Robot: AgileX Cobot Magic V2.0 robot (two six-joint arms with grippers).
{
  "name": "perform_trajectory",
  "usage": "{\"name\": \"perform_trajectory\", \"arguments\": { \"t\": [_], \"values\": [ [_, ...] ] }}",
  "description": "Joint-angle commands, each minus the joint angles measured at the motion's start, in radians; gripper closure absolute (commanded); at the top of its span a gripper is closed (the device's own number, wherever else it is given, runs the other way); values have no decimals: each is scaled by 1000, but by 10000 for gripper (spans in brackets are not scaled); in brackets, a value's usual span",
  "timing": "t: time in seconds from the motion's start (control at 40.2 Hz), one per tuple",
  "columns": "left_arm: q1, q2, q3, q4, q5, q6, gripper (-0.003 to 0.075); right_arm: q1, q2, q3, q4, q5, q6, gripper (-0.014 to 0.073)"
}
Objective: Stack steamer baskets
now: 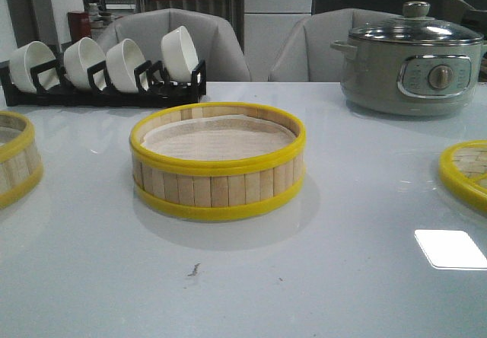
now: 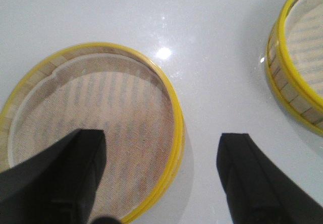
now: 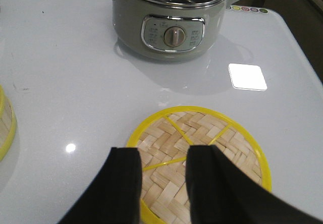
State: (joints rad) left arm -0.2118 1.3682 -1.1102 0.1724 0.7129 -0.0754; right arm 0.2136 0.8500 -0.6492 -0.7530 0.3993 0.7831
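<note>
Bamboo baskets sit apart on the table (image 1: 319, 277): one basket (image 1: 218, 161) at centre, the other basket (image 2: 96, 128) under my left fingers (image 2: 161, 178), spread wide to straddle its rim. My right fingers (image 3: 164, 183), narrowly parted, hover over the woven lid (image 3: 199, 156), holding nothing.

Left black two-fingered gripper (image 2: 161, 176) spread wide, fingers (image 2: 65, 178) far apart, nothing held between. Right black two-fingered gripper (image 3: 162, 183) parted by a narrow gap, fingers (image 3: 118, 188) empty, angled downward.
</note>
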Motion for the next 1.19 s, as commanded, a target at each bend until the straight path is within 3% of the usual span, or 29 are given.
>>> {"name": "perform_trajectory", "arguments": {
  "t": [0.0, 0.423, 0.87, 0.995, 1.169],
  "values": [
    [-5, 52, -41, 3, -69, -2, 204, -4, -4, -38, -34, -39, 2, 250],
    [-3, 282, -41, 13, -126, -2, 204, -4, -4, -38, -34, 12, 2, 250],
    [45, 359, -41, -8, -148, -2, 216, -4, 6, -38, -34, 12, 2, 250],
    [45, 359, -41, -13, -150, -2, 283, -4, 6, -38, -34, 11, 2, 250],
    [45, 359, -41, -29, -150, -2, 465, -4, 6, -38, -34, 9, 2, 250]
  ]
}}
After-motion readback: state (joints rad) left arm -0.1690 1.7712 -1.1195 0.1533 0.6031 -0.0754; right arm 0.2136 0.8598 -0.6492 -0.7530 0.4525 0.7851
